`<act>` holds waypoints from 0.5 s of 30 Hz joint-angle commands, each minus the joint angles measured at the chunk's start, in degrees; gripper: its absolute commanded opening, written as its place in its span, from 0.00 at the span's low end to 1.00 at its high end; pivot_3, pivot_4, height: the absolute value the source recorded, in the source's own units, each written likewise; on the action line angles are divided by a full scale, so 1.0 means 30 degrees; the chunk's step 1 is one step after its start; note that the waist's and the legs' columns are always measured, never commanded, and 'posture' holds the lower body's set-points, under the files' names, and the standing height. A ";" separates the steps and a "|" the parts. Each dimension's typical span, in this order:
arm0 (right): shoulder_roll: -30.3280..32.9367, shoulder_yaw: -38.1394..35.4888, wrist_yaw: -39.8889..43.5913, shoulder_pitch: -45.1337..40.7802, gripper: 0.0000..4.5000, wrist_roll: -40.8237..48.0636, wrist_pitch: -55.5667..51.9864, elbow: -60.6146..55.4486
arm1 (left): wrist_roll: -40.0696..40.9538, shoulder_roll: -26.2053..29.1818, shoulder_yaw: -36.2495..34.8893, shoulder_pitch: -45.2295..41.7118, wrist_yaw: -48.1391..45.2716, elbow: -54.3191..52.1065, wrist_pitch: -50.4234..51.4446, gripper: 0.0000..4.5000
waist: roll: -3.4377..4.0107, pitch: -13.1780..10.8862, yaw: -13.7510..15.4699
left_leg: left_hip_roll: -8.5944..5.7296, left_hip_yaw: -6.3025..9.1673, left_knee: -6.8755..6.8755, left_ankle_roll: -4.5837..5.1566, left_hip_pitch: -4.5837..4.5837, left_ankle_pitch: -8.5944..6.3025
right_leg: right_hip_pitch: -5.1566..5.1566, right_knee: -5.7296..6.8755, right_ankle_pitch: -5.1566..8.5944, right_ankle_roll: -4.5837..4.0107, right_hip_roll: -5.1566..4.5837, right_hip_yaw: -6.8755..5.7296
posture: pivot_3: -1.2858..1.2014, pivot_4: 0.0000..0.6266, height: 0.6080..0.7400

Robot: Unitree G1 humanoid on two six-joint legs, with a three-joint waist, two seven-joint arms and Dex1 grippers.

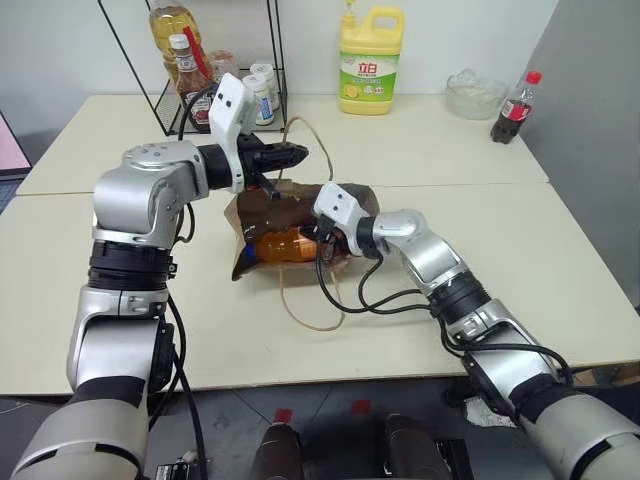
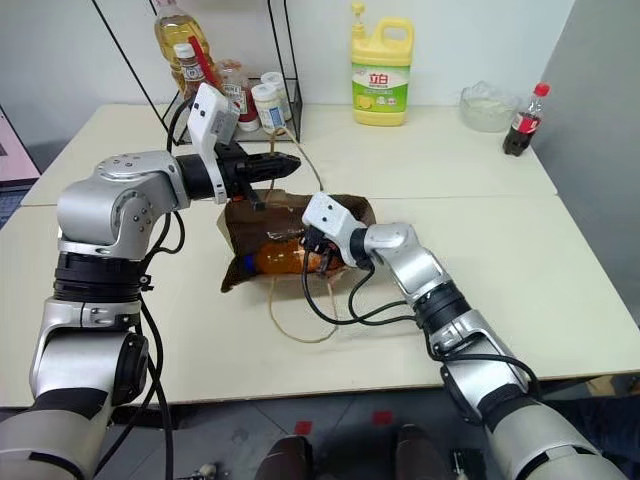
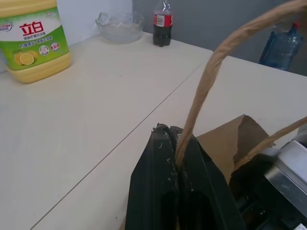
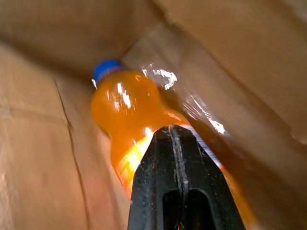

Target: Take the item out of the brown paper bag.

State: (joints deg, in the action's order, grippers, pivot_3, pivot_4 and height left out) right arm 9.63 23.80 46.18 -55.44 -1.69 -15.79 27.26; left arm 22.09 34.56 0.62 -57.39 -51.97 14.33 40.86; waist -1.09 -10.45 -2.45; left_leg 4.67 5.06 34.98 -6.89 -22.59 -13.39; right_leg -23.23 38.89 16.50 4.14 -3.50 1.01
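The right tool (image 4: 175,132), fingers pressed together with nothing between them, is pushed into the open mouth of the brown paper bag (image 1: 345,195) at the centre of the head view. In its wrist view the clenched tips lie directly over the body of the orange drink bottle (image 4: 122,112), with the blue cap (image 4: 105,68) pointing away from the tool toward the bag's far end; whether the tips touch the plastic I cannot tell. From the head view the bottle (image 2: 280,258) lies on its side inside the bag, just left of that tool, its cap toward the left edge of the bag.

The left tool (image 1: 285,155), above and to the upper left of the bag, is clamped on one twisted-paper handle (image 3: 211,76), which rises in a loop from between its fingers. The other handle (image 1: 305,310) trails loose on the table (image 1: 500,230) below the bag.

Farther back stand a yellow detergent jug (image 1: 370,60), a glass bowl (image 1: 475,95), a cola bottle (image 1: 515,105) at the upper right, and a wire rack (image 1: 190,70) of bottles at the upper left.
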 commanded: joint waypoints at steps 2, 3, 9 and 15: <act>0.0745 0.1364 0.0833 0.0558 0.12 -0.1613 0.0270 -0.1191 | -0.0035 -0.0022 -0.0327 -0.0533 -0.0101 -0.0112 -0.0544 0.00 | -0.0002 0.0001 -0.0005 | 0.0000 0.0000 0.0000 0.0000 0.0000 0.0000 | 0.0000 0.0000 0.0000 0.0000 0.0000 0.0001 | 0.52 0.24 1.00; 0.0846 0.1523 0.0870 0.0628 0.22 -0.1862 0.0362 -0.1217 | -0.0039 -0.0028 -0.0330 -0.0529 -0.0110 -0.0116 -0.0559 0.00 | -0.0002 0.0001 -0.0004 | 0.0000 0.0001 0.0002 0.0000 0.0001 0.0000 | 0.0002 0.0000 0.0000 0.0000 0.0000 -0.0001 | 0.52 0.24 1.00; 0.1165 0.2195 0.0814 0.0480 0.67 -0.3316 0.1476 -0.0825 | 0.0002 0.0048 -0.0409 -0.0357 -0.0130 -0.0385 -0.0471 0.00 | -0.0003 0.0002 0.0018 | -0.0001 0.0001 0.0007 -0.0002 0.0001 0.0001 | 0.0004 0.0005 0.0000 0.0000 -0.0001 0.0001 | 0.52 0.24 1.00; 0.0854 0.3387 -0.0805 -0.0656 0.99 -0.5922 0.4472 0.2120 | 0.0085 0.0067 -0.0484 -0.0134 -0.0010 -0.0746 -0.0303 0.00 | -0.0003 0.0002 0.0016 | 0.0000 0.0001 0.0008 -0.0003 0.0003 0.0002 | 0.0005 0.0007 0.0000 0.0000 -0.0001 0.0001 | 0.52 0.24 1.00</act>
State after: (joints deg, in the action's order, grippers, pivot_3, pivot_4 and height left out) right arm 12.19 32.28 45.07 -56.92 -16.28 -4.45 29.54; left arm 21.77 34.46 0.57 -57.26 -51.96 14.87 40.57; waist -1.10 -10.45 -2.40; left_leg 4.67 5.06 35.00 -6.90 -22.59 -13.38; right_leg -23.21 38.91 16.50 4.14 -3.51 1.01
